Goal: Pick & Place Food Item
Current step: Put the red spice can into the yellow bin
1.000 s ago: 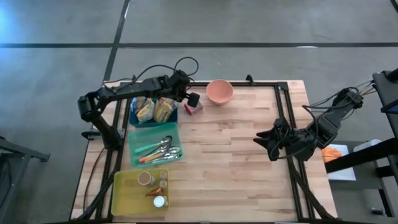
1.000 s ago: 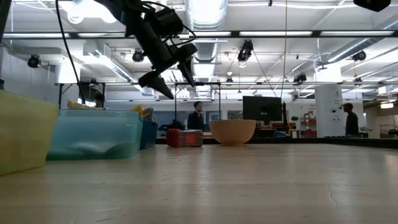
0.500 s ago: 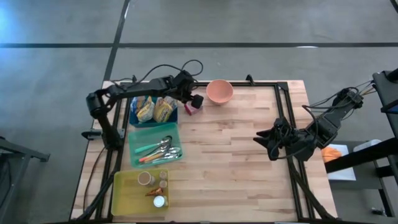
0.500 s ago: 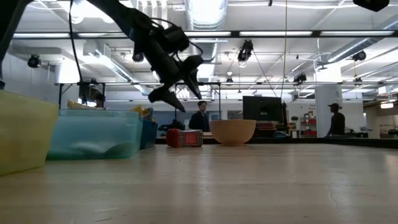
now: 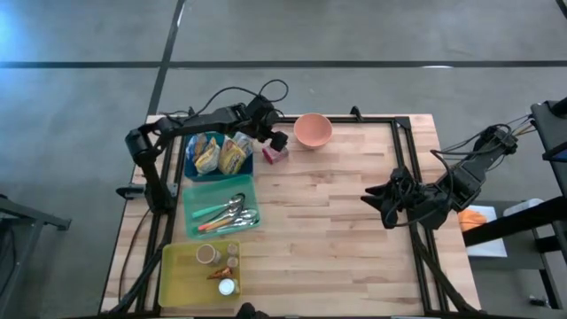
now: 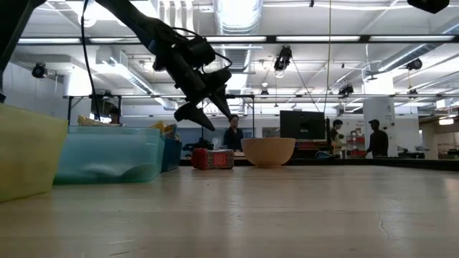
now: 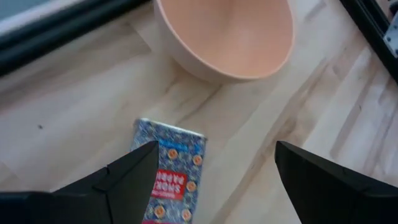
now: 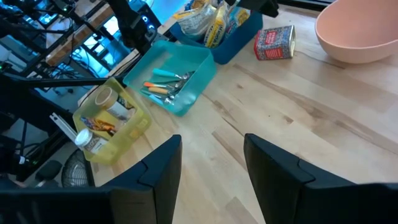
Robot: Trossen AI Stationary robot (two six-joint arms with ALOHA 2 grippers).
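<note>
Since a second ago the left gripper (image 5: pixel 278 140) has come down a little above the small red-and-blue patterned smoked paprika tin, and people in the room behind have shifted along.

Left gripper (image 6: pixel 204 107) hangs in the air above the tin (image 6: pixel 212 158), not touching it; fingers spread wide, nothing between them. In the left wrist view the tin (image 7: pixel 169 180) lies flat on the light wooden tabletop (image 5: pixel 337 221), between the two dark fingers (image 7: pixel 118 180).

Tin sits just beside the blue plastic bin of bagged snacks (image 5: pixel 217 156) and near the round salmon-pink bowl (image 5: pixel 313 130), apart from both.

Right gripper (image 5: pixel 376 206) hangs still above the table near its right edge, fingers (image 8: pixel 161 165) partly apart, holding nothing.
</note>
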